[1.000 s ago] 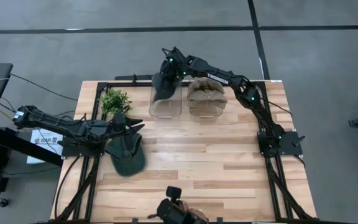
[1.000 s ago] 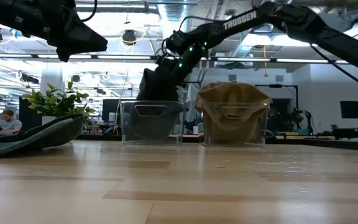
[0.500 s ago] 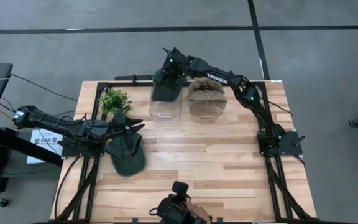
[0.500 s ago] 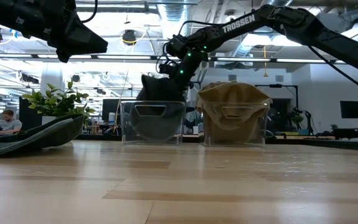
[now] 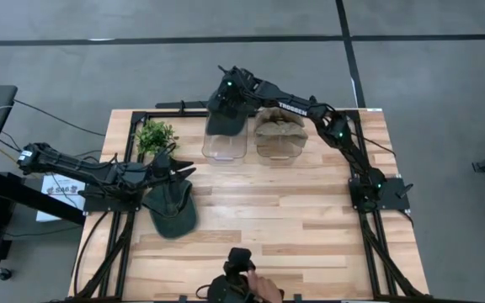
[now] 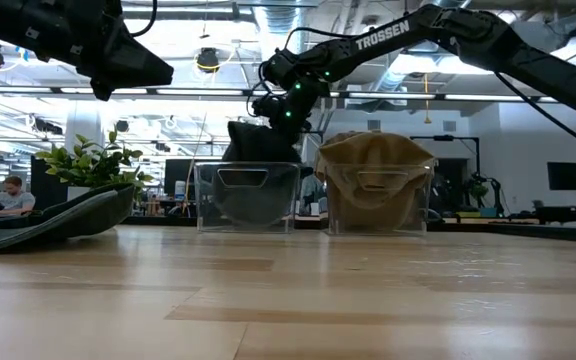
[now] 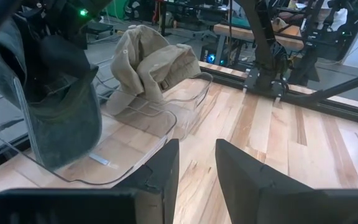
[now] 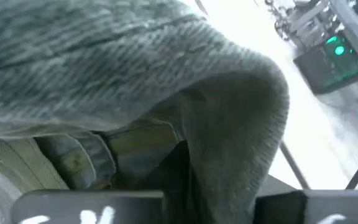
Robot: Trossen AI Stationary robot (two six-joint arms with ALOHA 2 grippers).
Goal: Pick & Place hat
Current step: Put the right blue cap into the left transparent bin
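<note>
The right claw (image 5: 226, 108) is starting to let go of a dark green hat (image 5: 224, 123) at about twelve o'clock on the counter (image 5: 293, 219), with it over the far end of the left clear bin (image 5: 225, 143). The hat hangs partly inside that bin with its crown bunched above the rim. The neighbouring clear bin (image 5: 278, 141) already holds a tan hat (image 5: 278, 124).

The chief risk, as it looks from here, is a release with the fabric draped over the bin wall. The hat could then slide out the back, off the counter's far edge. A claw snagged in the cloth could also drag the light bin along.

A second green hat (image 5: 172, 210) lies at about nine o'clock, with the left claw (image 5: 178, 168) hovering just beside its far edge, fingers apart and gripping nothing. If it comes down on the brim alone, the hat may slip free.

The high view gives the layout, both bins side by side and a small potted plant (image 5: 154, 135) near the left arm. The low view shows what that one cannot: how high the held hat (image 6: 260, 142) sits above the bin rim. The right wrist view shows mostly folds of grey-green cloth (with the claw's fingers apart at the bottom). The left wrist view looks across the counter at both bins and the right arm's load.
</note>
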